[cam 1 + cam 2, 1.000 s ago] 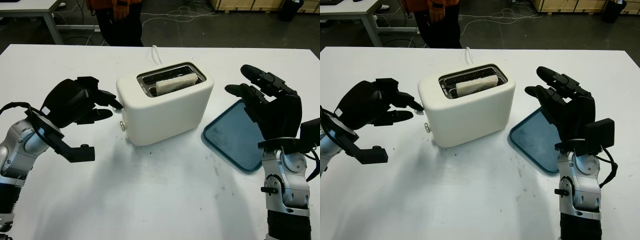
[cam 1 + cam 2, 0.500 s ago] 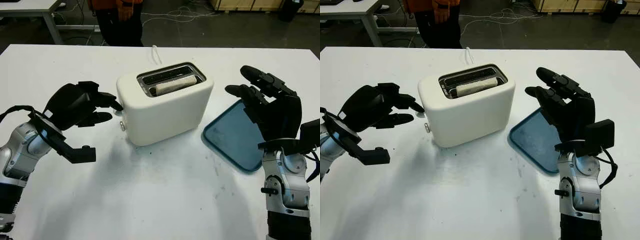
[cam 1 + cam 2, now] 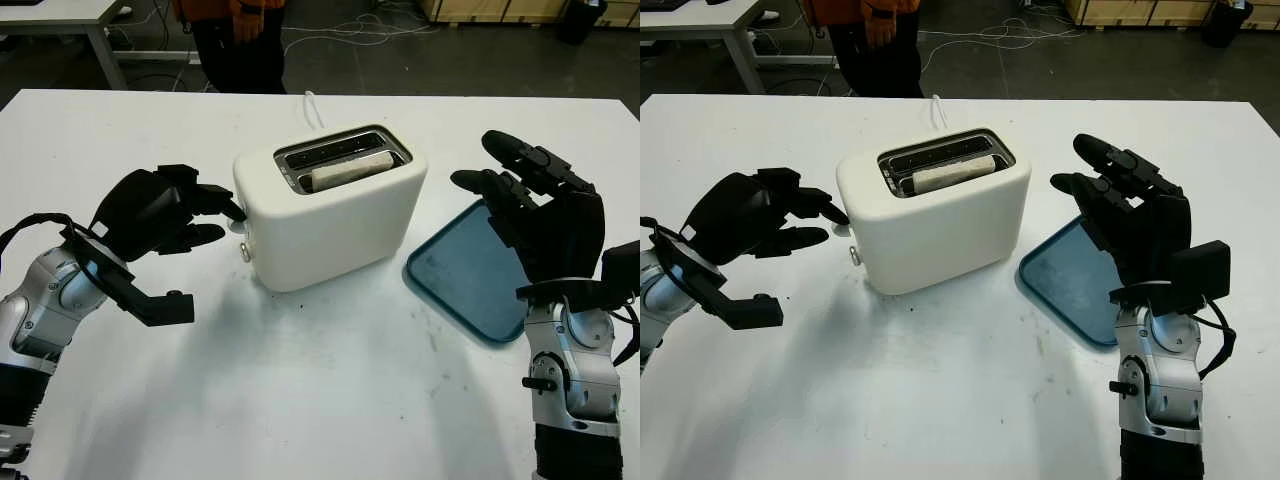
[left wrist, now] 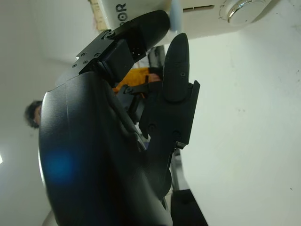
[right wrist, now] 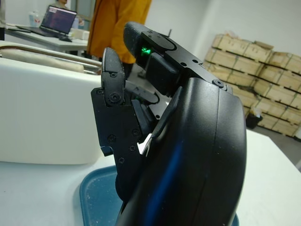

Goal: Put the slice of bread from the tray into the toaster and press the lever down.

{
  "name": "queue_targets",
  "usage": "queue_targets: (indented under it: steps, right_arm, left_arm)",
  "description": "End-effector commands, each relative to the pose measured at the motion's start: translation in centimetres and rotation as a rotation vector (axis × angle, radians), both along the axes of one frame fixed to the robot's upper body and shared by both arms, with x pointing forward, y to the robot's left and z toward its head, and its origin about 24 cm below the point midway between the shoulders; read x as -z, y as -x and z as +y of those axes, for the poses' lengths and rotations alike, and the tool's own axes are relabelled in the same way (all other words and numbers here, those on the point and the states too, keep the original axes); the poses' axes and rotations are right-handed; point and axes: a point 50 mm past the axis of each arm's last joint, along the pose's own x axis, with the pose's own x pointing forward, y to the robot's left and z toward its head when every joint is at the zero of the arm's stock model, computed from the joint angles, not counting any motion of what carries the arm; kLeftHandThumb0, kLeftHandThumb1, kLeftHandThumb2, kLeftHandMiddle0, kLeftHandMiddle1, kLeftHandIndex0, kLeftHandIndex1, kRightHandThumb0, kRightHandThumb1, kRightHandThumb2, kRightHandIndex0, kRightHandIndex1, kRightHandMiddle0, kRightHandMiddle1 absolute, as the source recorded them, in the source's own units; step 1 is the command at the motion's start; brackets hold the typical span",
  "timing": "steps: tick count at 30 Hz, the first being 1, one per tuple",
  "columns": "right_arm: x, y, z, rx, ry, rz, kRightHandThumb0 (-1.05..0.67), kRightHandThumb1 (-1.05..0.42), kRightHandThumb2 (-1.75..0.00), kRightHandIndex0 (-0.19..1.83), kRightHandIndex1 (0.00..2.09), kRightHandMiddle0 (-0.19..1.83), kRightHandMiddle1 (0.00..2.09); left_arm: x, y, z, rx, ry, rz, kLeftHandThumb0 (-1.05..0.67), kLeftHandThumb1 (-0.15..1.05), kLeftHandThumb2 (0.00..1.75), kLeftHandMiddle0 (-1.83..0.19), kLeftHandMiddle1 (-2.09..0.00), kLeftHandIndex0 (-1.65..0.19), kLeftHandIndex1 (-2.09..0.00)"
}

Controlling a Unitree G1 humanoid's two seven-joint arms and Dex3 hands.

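- One bread slice (image 3: 347,171) sunk in the front slot of the toaster (image 3: 330,215), top edge just proud of the slot rim, long axis along the slot; back slot empty.
- Loading step reads as done; tray (image 3: 470,270) bare on the right side of the toaster, just beside it.
- Lever (image 4: 175,14) on the toaster's left end face, above the round knob (image 3: 245,252); pale tab in the left wrist view, wedged against a black fingertip.
- Left hand (image 3: 160,210) at that end face, fingertips (image 3: 228,208) touching or all but touching the lever from the outer side; fingers curled round nothing, clenched only loosely, one digit on top of the tab.
- Key relation: lever directly under/ahead of the left fingertips, travel axis straight down the end face, so next move probably a short downward push, no reach needed.
- Cannot tell whether the lever sits at top or bottom of its travel; low bread suggests partly or fully down, a judgement only.
- Right hand (image 3: 535,215) raised over the tray, well apart from the lever, holding nothing, palm toward the toaster; far side, so left hand clearly the nearer one.
- Risk: toaster light, sideways push could slide it toward the tray; force best kept vertical.
- Person (image 3: 235,35) standing beyond the far table edge, cord (image 3: 313,105) trailing off the back of the toaster.
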Motion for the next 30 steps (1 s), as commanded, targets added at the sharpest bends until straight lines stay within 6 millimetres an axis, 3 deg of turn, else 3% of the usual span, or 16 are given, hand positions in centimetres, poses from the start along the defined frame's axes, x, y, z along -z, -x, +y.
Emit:
queue_targets:
  steps: [1, 3, 5, 9, 12, 15, 19, 22, 30]
  right_arm:
    - [-0.1, 0.3, -0.1, -0.009, -0.010, -0.009, -0.24, -0.92, -0.24, 0.71, 0.74, 0.91, 0.00]
    - [-0.2, 0.6, -0.2, -0.017, -0.009, -0.017, -0.25, -0.92, -0.23, 0.71, 0.75, 0.91, 0.00]
    - [-0.5, 0.9, -0.3, -0.025, -0.002, -0.030, -0.26, -0.92, -0.23, 0.70, 0.76, 0.92, 0.00]
    - [-0.8, 1.5, -0.7, -0.028, 0.027, -0.047, -0.27, -0.92, -0.23, 0.72, 0.77, 0.93, 0.01]
    - [-1.2, 1.9, -1.1, -0.033, 0.048, -0.056, -0.28, -0.92, -0.23, 0.71, 0.76, 0.92, 0.01]
    - [-1.6, 2.0, -1.5, -0.027, 0.082, -0.058, -0.28, -0.92, -0.22, 0.72, 0.76, 0.93, 0.01]
    - [-1.7, 1.9, -1.8, -0.023, 0.113, -0.057, -0.28, -0.92, -0.20, 0.74, 0.73, 0.94, 0.01]
    - [-1.7, 1.9, -1.7, -0.025, 0.115, -0.056, -0.28, -0.92, -0.20, 0.75, 0.72, 0.94, 0.01]
    - [-1.7, 1.9, -1.5, -0.027, 0.132, -0.058, -0.29, -0.92, -0.21, 0.73, 0.70, 0.93, 0.01]
  left_arm:
    - [1.6, -0.1, -0.6, 0.008, -0.016, 0.066, -0.25, 0.92, 0.32, -0.61, -1.45, -0.78, -0.67]
    - [2.4, -0.1, -1.0, 0.005, -0.016, 0.088, -0.25, 0.92, 0.31, -0.58, -1.57, -0.76, -0.71]
    - [4.1, 0.0, -1.9, 0.006, -0.040, 0.087, -0.23, 0.92, 0.26, -0.59, -1.56, -0.76, -0.74]
    - [9.7, 0.4, -4.8, 0.023, -0.015, 0.132, -0.22, 0.92, 0.20, -0.65, -1.46, -0.77, -0.77]
    - [13.9, 1.2, -6.7, 0.013, 0.046, 0.262, -0.23, 0.92, 0.24, -0.62, -1.44, -0.76, -0.79]
    - [16.4, 2.0, -7.8, 0.011, 0.061, 0.386, -0.27, 0.92, 0.30, -0.60, -1.39, -0.74, -0.79]
    - [17.3, 2.1, -8.0, -0.017, 0.060, 0.441, -0.29, 0.92, 0.32, -0.61, -1.42, -0.73, -0.82]
    - [17.4, 2.2, -8.0, -0.023, 0.059, 0.451, -0.31, 0.92, 0.37, -0.56, -1.55, -0.71, -0.89]
    - [17.1, 2.1, -7.6, -0.034, 0.085, 0.438, -0.30, 0.92, 0.39, -0.58, -1.50, -0.68, -0.91]
